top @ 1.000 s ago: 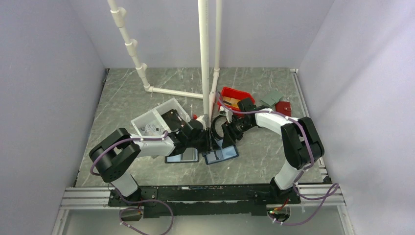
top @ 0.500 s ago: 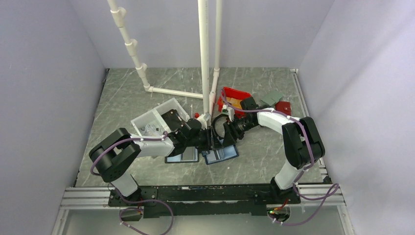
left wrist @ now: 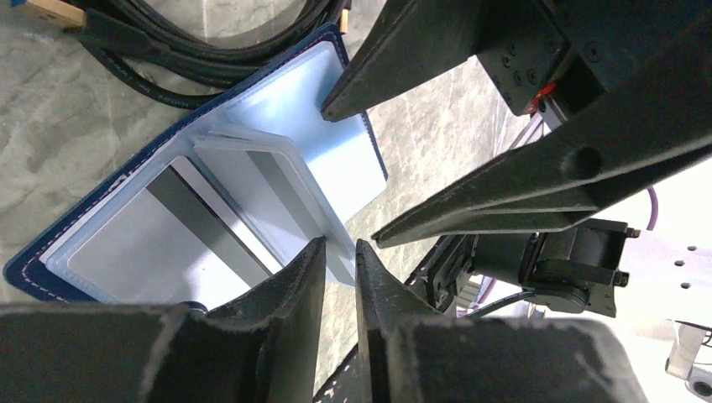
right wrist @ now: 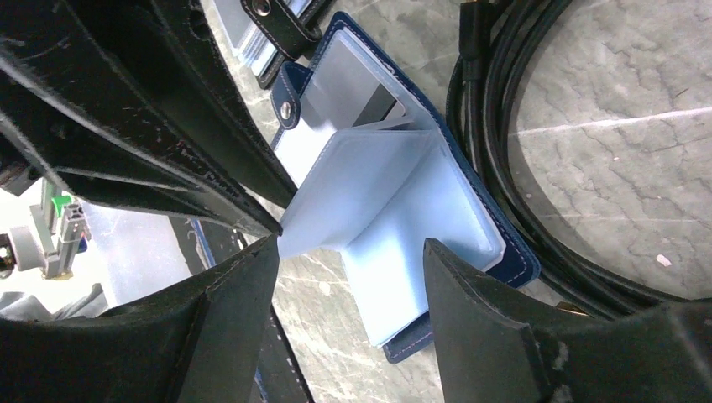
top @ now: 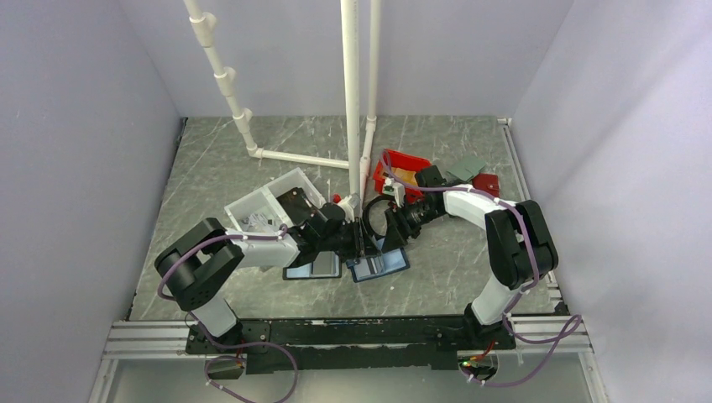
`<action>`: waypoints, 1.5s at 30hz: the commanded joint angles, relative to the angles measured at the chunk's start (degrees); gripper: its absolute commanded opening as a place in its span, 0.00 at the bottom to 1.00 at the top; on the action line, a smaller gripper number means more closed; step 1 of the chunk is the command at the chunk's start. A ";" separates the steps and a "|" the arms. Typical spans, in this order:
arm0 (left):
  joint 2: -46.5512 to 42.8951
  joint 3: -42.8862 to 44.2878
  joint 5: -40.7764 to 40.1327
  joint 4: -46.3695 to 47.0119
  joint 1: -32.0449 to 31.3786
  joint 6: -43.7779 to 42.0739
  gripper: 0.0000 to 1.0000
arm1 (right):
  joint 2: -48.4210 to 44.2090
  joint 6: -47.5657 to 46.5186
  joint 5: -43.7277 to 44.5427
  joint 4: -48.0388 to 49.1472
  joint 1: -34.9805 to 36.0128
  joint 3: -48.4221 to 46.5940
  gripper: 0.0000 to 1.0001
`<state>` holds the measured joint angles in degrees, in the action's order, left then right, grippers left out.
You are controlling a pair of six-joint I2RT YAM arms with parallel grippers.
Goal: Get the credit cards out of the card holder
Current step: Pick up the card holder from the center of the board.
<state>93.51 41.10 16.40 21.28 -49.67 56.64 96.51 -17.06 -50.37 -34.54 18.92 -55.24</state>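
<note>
The navy-blue card holder [top: 382,264] lies open on the marble floor between both arms. Its light-blue plastic sleeves [left wrist: 252,185] fan out, and credit cards [left wrist: 210,222] with dark stripes show inside them. My left gripper [left wrist: 340,245] is nearly shut, with the corner of one raised sleeve leaf [right wrist: 361,180] pinched at its tips. My right gripper [right wrist: 344,250] stands open, its fingers straddling the holder's lower half without touching it. The holder's snap tab [right wrist: 288,101] points away from me in the right wrist view.
A coil of black cable [right wrist: 537,168] lies right beside the holder. A second folio with grey panels [top: 312,269] sits just left of it. A white bin [top: 269,206], a red bin [top: 403,165], a dark-red wallet [top: 485,185] and upright PVC pipes [top: 350,101] stand behind.
My right gripper's jaws have widened. The left jaws narrowed onto the sleeve corner. Both arms have barely shifted.
</note>
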 commanded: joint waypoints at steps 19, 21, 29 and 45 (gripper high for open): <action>2.02 0.39 -1.92 -2.69 1.42 -0.58 0.20 | -0.54 -5.97 -2.17 -5.50 2.72 -2.59 0.78; 2.11 0.32 -1.77 -2.49 1.42 -0.44 0.20 | -0.59 -6.05 -0.73 -5.33 3.41 -2.46 0.79; 1.96 -0.06 -1.63 -1.94 1.53 -0.21 0.21 | -0.48 -4.37 4.55 -3.21 4.81 -1.92 0.76; -0.18 -1.64 -2.51 -3.08 1.87 -0.22 0.23 | -0.44 -2.54 8.33 -1.84 4.90 -1.71 0.59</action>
<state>94.30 40.97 16.82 20.67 -49.04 56.71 96.51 -19.22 -45.45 -38.59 23.90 -55.99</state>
